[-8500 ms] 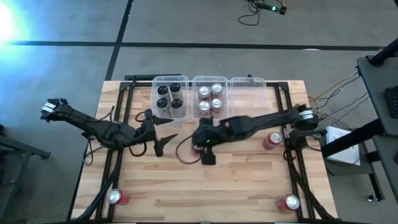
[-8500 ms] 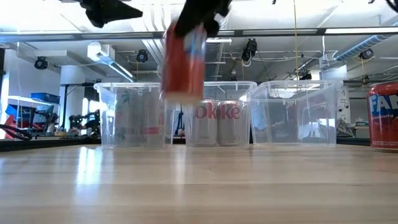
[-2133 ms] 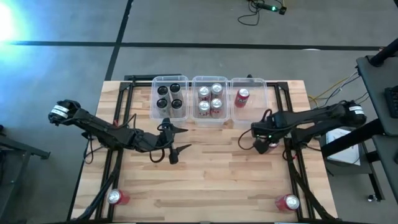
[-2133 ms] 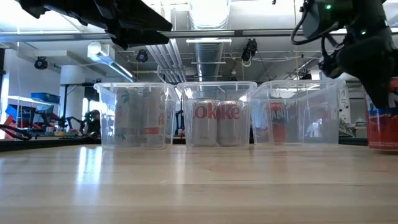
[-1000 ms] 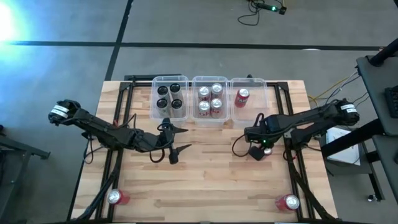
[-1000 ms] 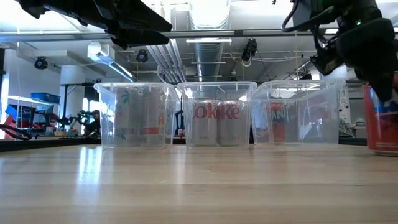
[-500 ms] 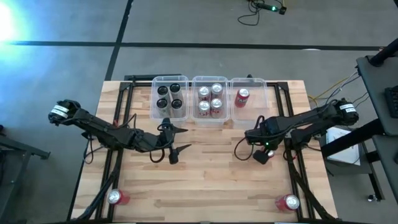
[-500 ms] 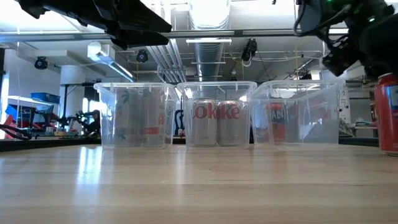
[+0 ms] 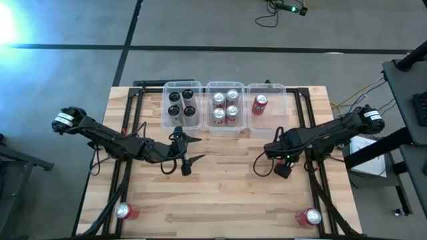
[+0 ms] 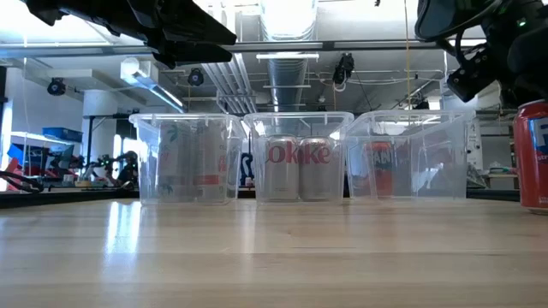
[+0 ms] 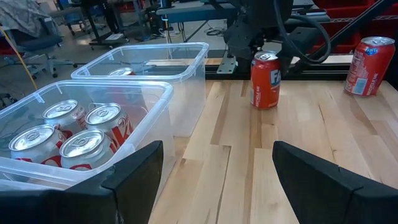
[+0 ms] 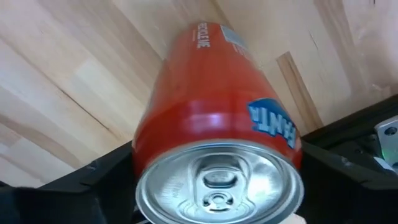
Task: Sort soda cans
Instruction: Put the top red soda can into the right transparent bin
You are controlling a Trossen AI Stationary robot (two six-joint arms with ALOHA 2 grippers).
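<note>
Three bins [image 9: 265, 89] hold sorted cans: four black [image 9: 182, 103], four silver [image 9: 225, 105], one red [image 9: 259, 104]. Left gripper [image 9: 188, 152] hovers spread mid-table. Right gripper [image 9: 283, 165] pinches an upright red can [image 12: 214, 130] near the table's right edge.

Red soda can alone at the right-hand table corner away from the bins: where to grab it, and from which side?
Grip the red aluminium soda can across its round side wall, in the upper half, with the tool coming straight down. It stands upright, silver top up, and nothing crowds it, so any finger direction should fit.
</note>
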